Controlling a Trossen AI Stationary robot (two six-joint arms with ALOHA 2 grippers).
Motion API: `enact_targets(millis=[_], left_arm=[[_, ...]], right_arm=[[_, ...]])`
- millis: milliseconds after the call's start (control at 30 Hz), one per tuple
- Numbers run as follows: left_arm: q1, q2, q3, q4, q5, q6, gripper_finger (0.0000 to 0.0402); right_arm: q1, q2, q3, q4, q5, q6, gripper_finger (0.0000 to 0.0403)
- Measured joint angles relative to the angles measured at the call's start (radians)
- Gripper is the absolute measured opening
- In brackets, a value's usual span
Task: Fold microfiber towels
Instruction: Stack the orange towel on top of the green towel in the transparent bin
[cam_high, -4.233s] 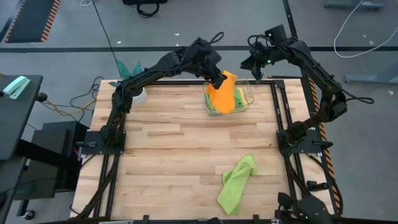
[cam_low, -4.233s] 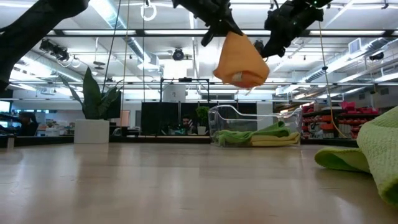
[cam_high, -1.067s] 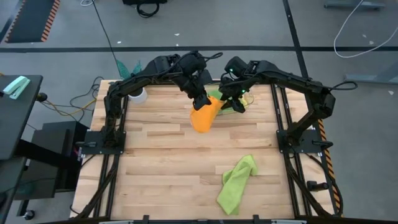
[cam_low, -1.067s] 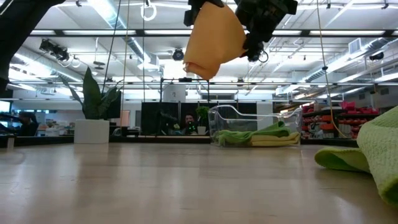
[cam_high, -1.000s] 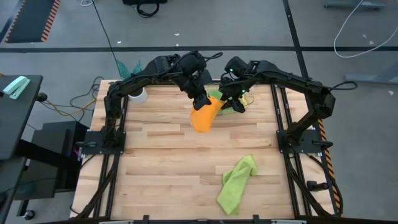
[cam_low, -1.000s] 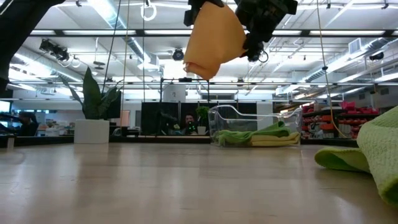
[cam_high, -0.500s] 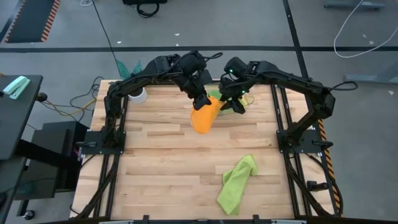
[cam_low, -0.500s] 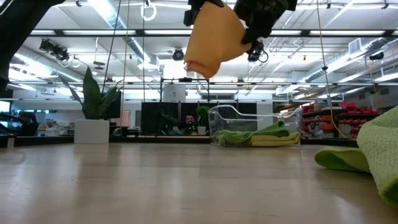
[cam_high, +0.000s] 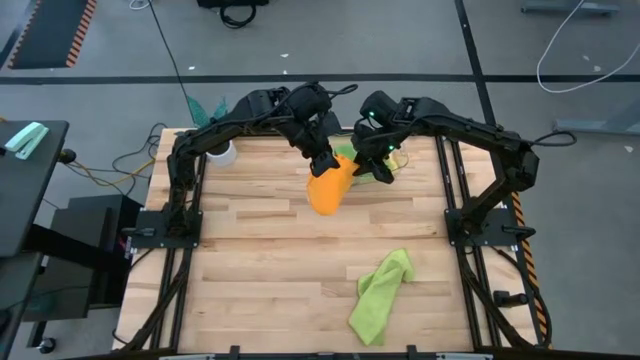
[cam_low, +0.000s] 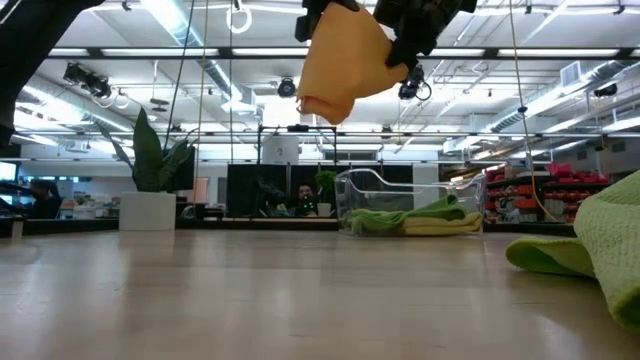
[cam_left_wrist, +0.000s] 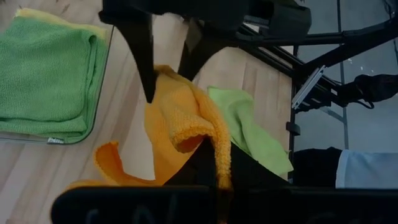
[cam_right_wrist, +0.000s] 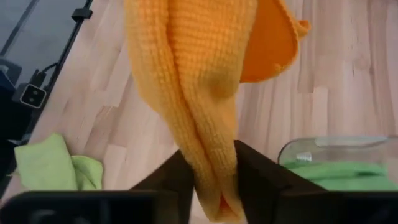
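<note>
An orange towel (cam_high: 328, 190) hangs high over the far middle of the table, also seen in the low view (cam_low: 340, 65). My left gripper (cam_high: 325, 165) is shut on its top. My right gripper (cam_high: 372, 168) stands just to its right, with the cloth between its fingers (cam_right_wrist: 211, 168). A lime green towel (cam_high: 380, 293) lies crumpled on the table near the front right. A folded green towel (cam_left_wrist: 46, 74) lies on a yellow one in the clear bin (cam_high: 392, 165). My left gripper pinches a bunched upper edge of the orange towel (cam_left_wrist: 214, 146) between its two fingers, slanting down from the far left. The cloth hangs slack below, clear of the table. My right gripper has a hanging fold of several layers (cam_right_wrist: 208, 143) between its two fingers (cam_right_wrist: 180, 180), which touch it on both sides. It comes slanting down from the table's right.
The clear bin (cam_low: 410, 195) stands at the far right of the table, behind the hanging towel. A leafy plant in a white pot (cam_low: 150, 190) stands at the far left corner. Bare wood lies below and in front of the orange towel.
My right gripper's fingers have moved in around the hanging side of the orange towel. The towel stays hanging from my left gripper, but has moved toward the front left.
</note>
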Motion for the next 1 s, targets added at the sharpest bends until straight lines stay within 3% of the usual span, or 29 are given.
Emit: enact_targets(millis=[200, 467, 767, 1000], left_arm=[[0.013, 0.000, 0.000, -0.004, -0.041, 0.013, 0.0009], [0.080, 0.004, -0.030, 0.011, -0.127, 0.041, 0.0009], [0.173, 0.005, -0.171, 0.272, -0.122, 0.052, 0.0009], [0.230, 0.006, -0.228, 0.411, -0.090, 0.081, 0.0009]], right_arm=[[-0.010, 0.000, 0.000, -0.024, 0.058, 0.020, 0.0013], [-0.015, -0.005, 0.000, -0.025, 0.127, 0.096, 0.0007], [-0.024, -0.018, 0.031, -0.011, 0.158, 0.209, 0.0005], [-0.136, 0.011, 0.032, 0.064, 0.168, 0.379, 0.0002]])
